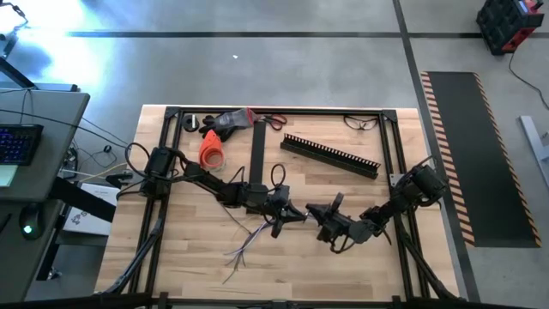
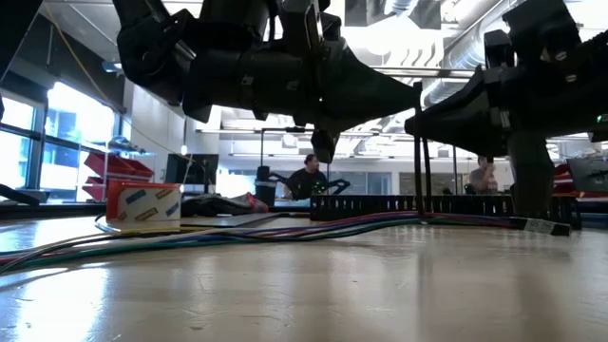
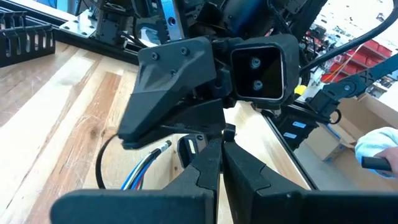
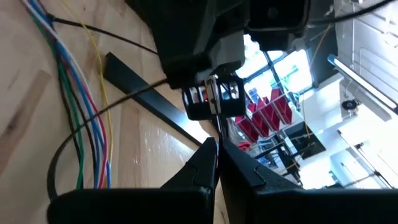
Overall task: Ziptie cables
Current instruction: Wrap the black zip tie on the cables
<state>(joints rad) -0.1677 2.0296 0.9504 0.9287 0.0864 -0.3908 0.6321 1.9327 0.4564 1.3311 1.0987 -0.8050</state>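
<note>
Cables [image 1: 249, 242] lie loose on the surface [image 1: 343, 257], below the left tool [image 1: 296, 215] and right tool [image 1: 314, 211]. Both tools are clenched, tips nearly meeting, holding a thin black zip tie. Step: closing the tie around the cables. Next: pull the tie tight.

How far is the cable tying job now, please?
Done: the tie is brought around the cables; the cables lie loose with splayed ends on the table, a black tie looped around them. In hand: the left tool and right tool, both shut, meet tip to tip above the table. Left: pulling the tie tight.
</note>
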